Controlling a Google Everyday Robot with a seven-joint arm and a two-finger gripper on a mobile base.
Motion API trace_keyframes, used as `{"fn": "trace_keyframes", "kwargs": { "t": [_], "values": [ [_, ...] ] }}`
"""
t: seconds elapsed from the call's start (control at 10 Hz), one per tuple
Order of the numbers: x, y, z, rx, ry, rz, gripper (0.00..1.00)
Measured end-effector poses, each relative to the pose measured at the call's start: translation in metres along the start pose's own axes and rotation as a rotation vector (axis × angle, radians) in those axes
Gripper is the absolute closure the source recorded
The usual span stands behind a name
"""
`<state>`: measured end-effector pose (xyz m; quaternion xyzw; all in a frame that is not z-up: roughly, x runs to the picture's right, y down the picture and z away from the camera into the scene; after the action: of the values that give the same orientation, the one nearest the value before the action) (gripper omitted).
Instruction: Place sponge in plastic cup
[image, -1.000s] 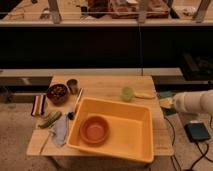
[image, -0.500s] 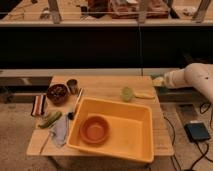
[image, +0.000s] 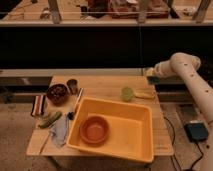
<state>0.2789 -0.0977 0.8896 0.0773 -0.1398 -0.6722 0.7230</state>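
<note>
My gripper (image: 151, 75) hangs above the table's far right corner, at the end of the white arm that reaches in from the right. It is shut on the sponge (image: 154, 80), a small teal block showing just under its tip. The plastic cup (image: 127, 93), pale yellow-green and round, stands on the table to the lower left of the gripper, just behind the yellow tub. The sponge is apart from the cup, higher and to its right.
A yellow tub (image: 135, 135) holds an orange bowl (image: 95, 129). A yellow object (image: 144, 94) lies right of the cup. At the left are a dark metal cup (image: 72, 85), a dark bowl (image: 57, 93), a blue-grey cloth (image: 60, 132) and a green item (image: 50, 119). A blue box (image: 195, 131) sits on the floor.
The arm has swung farther back and leftward from beside the table's right edge, so the gripper now hangs over the far right corner.
</note>
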Motion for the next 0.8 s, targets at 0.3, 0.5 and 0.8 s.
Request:
{"fn": "trace_keyframes", "kwargs": {
  "t": [0.3, 0.5, 0.8],
  "values": [
    [0.003, -0.030, 0.038, 0.048, -0.021, 0.010, 0.86],
    [-0.002, -0.059, 0.050, 0.076, -0.060, -0.018, 0.86],
    [-0.020, -0.099, 0.059, 0.027, -0.159, -0.142, 0.86]
  ]
}}
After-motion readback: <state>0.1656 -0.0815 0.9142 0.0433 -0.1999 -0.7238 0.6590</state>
